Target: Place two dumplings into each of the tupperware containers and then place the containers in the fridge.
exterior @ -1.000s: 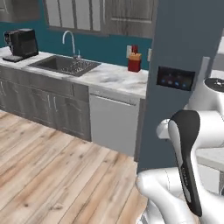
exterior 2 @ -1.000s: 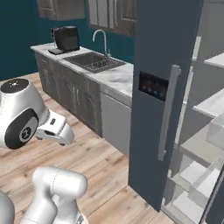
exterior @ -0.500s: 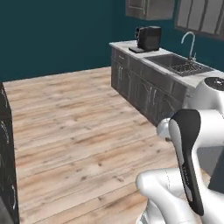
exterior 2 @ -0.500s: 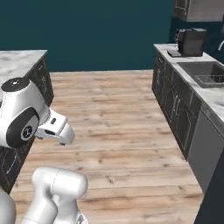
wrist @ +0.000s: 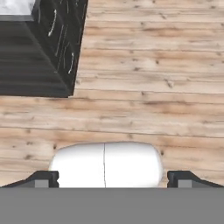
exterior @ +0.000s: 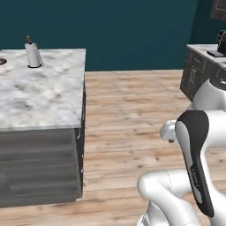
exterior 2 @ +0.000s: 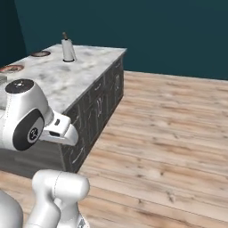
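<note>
One paper-towel roll [exterior: 32,55] stood at the far edge of the marble-topped island [exterior: 48,95], and to the left of the roll sat what may have been two round plates [exterior 2: 40,54], too small for me to be sure. My pincer [wrist: 112,178] hung with its two tips spread wide apart, clamped on nothing, over the plank floor [wrist: 148,74] just off the island's dark corner. A teal wall [exterior: 114,31] closed the room behind the island, with one dark cabinet run [exterior: 194,73] off to its right.
</note>
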You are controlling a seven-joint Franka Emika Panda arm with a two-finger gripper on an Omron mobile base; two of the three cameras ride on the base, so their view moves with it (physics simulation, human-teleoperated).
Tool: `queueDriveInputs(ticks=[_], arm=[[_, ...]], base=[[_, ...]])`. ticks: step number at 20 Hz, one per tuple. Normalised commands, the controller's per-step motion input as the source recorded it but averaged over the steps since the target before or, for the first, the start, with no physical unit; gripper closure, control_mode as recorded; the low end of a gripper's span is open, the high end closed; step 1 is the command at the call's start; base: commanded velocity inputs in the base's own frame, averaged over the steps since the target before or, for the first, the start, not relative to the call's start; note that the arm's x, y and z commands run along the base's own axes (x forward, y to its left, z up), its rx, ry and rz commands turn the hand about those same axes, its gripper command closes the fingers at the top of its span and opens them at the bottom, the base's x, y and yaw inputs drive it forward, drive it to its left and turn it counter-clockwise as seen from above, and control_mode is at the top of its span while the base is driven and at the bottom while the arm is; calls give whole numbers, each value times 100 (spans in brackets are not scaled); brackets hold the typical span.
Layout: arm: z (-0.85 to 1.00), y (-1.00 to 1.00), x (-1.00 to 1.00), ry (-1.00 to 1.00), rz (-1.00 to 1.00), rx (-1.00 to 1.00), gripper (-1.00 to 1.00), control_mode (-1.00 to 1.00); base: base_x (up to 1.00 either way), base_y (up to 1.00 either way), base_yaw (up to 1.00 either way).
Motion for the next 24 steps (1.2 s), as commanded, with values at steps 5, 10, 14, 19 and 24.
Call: queueDriveInputs(ticks=[5, 10, 14, 19, 24], arm=[[0, 0, 0, 0, 0, 0, -100, 100], [0, 0, 0, 0, 0, 0, -100, 100], [0, 0, 0, 0, 0, 0, -100, 100], [0, 0, 0, 0, 0, 0, -100, 100], [0, 0, 0, 0, 0, 0, -100, 100]], base=[[-4, 100, 2], [0, 100, 0], [0, 100, 0], [0, 100, 0], [6, 100, -3]])
